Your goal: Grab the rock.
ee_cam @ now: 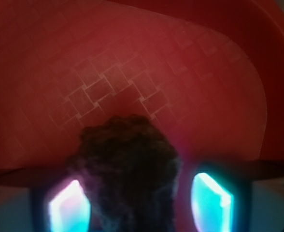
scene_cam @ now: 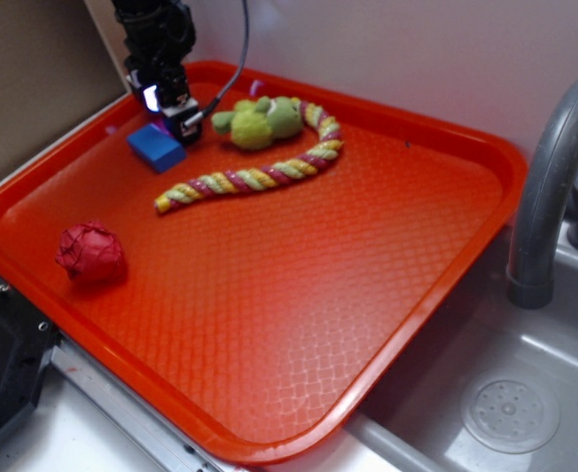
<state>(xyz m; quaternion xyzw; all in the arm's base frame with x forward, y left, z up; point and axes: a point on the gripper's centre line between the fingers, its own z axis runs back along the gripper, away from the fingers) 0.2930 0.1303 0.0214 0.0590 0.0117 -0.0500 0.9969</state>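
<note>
In the wrist view the rock [ee_cam: 127,164], a dark, rough lump, fills the space between my two glowing fingers. My gripper [ee_cam: 139,198] is open around it. The left pad [ee_cam: 69,208] lies at the rock's edge, while a strip of red tray shows between the rock and the right pad [ee_cam: 212,200]. In the exterior view my gripper [scene_cam: 176,120] is down at the tray's far left corner, just behind the blue block [scene_cam: 156,147]. There the rock is hidden by the gripper.
The orange tray [scene_cam: 368,295] also holds a wrinkly red ball [scene_cam: 90,253] at the front left, and a green plush toy [scene_cam: 260,123] with a striped rope [scene_cam: 250,177] at the back. A grey faucet [scene_cam: 549,187] and a sink [scene_cam: 510,413] stand to the right.
</note>
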